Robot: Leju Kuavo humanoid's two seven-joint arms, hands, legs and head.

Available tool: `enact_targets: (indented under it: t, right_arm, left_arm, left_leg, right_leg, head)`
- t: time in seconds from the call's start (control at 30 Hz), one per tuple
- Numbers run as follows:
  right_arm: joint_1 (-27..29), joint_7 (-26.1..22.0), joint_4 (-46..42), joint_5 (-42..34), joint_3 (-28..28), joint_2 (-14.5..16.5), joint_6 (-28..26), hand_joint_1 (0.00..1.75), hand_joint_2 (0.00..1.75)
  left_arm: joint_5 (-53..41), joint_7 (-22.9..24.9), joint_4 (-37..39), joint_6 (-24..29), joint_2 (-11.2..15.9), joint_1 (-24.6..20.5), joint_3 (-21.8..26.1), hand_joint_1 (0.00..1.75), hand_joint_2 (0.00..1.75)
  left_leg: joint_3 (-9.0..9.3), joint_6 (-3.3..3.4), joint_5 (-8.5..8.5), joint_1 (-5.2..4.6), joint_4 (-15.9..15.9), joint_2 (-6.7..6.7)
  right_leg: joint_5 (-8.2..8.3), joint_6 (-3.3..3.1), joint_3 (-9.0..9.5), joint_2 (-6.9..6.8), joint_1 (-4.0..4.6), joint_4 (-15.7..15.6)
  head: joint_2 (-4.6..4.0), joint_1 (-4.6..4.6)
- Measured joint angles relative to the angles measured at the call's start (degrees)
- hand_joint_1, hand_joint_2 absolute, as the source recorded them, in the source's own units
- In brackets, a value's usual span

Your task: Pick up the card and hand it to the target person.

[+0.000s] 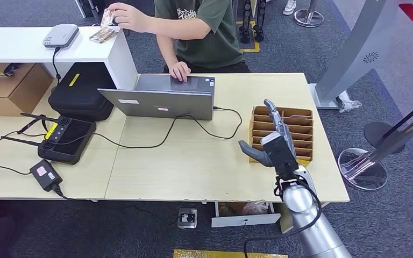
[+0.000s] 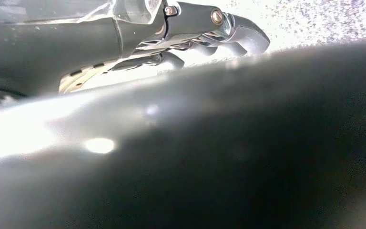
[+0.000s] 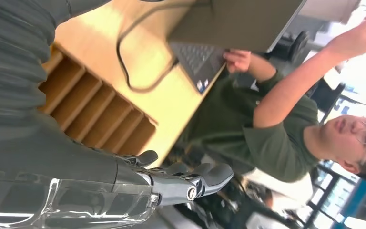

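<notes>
Right hand [image 1: 271, 142]: fingers straight and spread, holding nothing, raised over near edge of slotted wooden rack [image 1: 301, 114]. Left hand [image 2: 209, 28]: grip cannot be told. Card: not identifiable; small flat item [image 1: 106, 17] in person's hand [image 1: 128, 16], far left beyond rack. Rack slots appear bare.

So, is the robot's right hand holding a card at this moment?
No, in the head view the right hand hovers above the wooden slotted holder with its fingers stretched out and nothing between them.
</notes>
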Motion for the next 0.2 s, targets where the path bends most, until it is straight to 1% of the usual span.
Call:
enact_targets:
  t: [0.07,0.2]
  right_arm:
    - [1.2,-0.8,-0.3,-2.3,-1.5,-0.1,1.0,0.0,1.75]
    - [3.5,-1.8,-1.2,-2.6,-3.2,-0.3,1.0,0.0,1.75]
  left_arm:
    - [0.0,-0.2,0.0,0.0,0.0,0.1,0.0,0.0,0.0]
    - [0.0,-0.3,0.0,0.0,0.2,0.2,0.0,0.0,0.0]
  left_leg:
    - [0.0,0.01,0.0,0.0,0.0,-0.01]
    - [0.0,0.0,0.0,0.0,0.0,0.0]
  right_leg:
    - [0.0,0.0,0.0,-0.01,0.0,0.0]
    - [0.0,0.0,0.0,0.0,0.0,0.0]
  head:
    - [0.0,0.01]
    - [0.0,0.01]
